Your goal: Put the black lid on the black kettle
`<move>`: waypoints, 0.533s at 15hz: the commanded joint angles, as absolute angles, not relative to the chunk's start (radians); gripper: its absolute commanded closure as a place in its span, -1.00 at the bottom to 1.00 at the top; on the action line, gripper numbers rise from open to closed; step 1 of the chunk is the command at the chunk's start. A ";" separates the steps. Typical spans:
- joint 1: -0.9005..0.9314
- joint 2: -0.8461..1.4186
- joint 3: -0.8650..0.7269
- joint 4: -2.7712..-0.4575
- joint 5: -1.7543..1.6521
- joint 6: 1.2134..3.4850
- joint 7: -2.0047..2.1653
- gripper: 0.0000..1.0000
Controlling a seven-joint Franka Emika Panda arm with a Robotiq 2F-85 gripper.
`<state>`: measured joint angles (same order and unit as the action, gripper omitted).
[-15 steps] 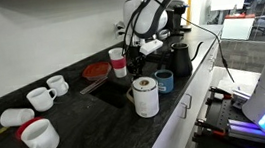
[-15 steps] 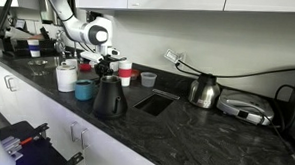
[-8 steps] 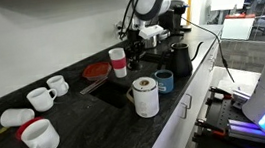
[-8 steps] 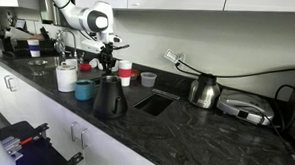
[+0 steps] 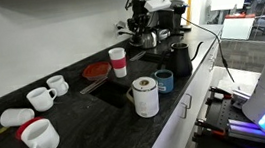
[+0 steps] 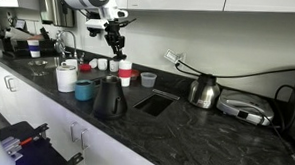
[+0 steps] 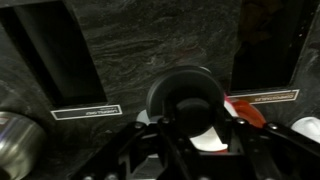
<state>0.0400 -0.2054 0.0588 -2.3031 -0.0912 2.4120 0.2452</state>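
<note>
The kettle (image 6: 109, 96) stands upright on the dark counter (image 6: 215, 136), near the front edge. It has no lid on it yet. It sits between the teal mug (image 6: 84, 90), which is just beside it, and the steel pot.

The lid (image 7: 185, 95) is up in the air with your gripper (image 6: 114, 36). In the wrist view it is a dark round thing right in the middle, and it covers part of the cups below it, so it must be close to the camera. The jaws look pinched on it from both sides (the grip spot itself is too dark to see well).

You are holding the lid high so it can pass over the cups and the kettle top without bumping them. Right now the gripper is not over the kettle. It hangs nearer the wall, above the red and white cups (image 6: 122, 69).

Next, I think you need to bring the lid toward the front edge until it is right over the kettle top, then go down slowly. The top is narrow, so the lid has to be flat and in the middle, or it may tip off.

The white jug (image 6: 66, 76) stands past the mug, well away from your path.
</note>
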 commanded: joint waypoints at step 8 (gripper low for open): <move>-0.096 -0.431 0.087 -2.427 -0.210 2.142 0.577 0.66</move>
